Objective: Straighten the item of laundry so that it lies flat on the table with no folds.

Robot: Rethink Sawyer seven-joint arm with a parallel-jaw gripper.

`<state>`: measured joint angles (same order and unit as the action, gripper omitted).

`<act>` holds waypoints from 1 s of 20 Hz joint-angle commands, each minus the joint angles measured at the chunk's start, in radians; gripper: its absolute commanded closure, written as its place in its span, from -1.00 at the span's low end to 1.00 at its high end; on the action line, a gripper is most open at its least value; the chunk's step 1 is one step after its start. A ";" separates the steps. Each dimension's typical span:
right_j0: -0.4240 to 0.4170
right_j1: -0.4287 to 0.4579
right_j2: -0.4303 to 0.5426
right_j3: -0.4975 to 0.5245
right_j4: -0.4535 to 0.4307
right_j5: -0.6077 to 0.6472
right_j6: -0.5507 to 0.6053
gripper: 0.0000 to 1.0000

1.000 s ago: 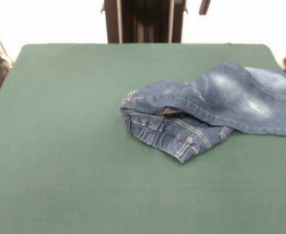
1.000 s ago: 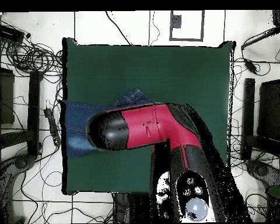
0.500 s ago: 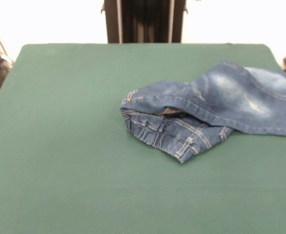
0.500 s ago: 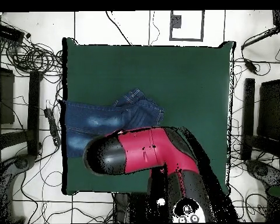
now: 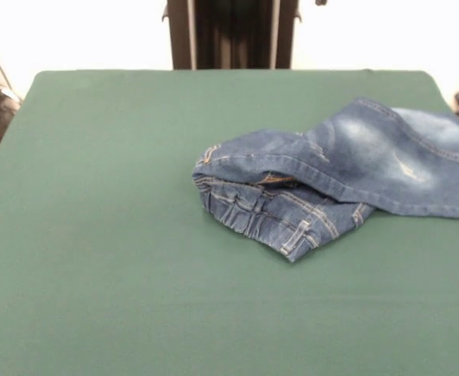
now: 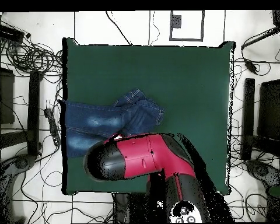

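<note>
Bare green worktop (image 5: 135,298) fills the foreground. Beyond it, toward one side edge, small blue jeans (image 5: 331,184) lie bunched, the waistband (image 5: 261,211) folded under a leg, so flattening looks barely begun. The red arm (image 6: 148,160) hides its pincer; it is empty, but I cannot tell whether it is open or closed.

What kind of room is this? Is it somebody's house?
Probably not a house: it looks like a robot lab. A red and black robot arm leans over a green table with little jeans on it, and cables tangle across the floor.
</note>
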<state>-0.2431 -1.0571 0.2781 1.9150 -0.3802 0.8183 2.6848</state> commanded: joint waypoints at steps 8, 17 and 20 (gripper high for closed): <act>0.013 0.145 0.080 0.121 -0.085 -0.192 -0.140 -1.00; 0.012 0.173 0.064 0.184 -0.144 -0.302 -0.102 -1.00; 0.009 0.172 0.064 0.211 -0.154 -0.327 -0.093 -1.00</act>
<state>-0.2431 -0.9461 0.2783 1.9806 -0.4845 0.5765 2.6848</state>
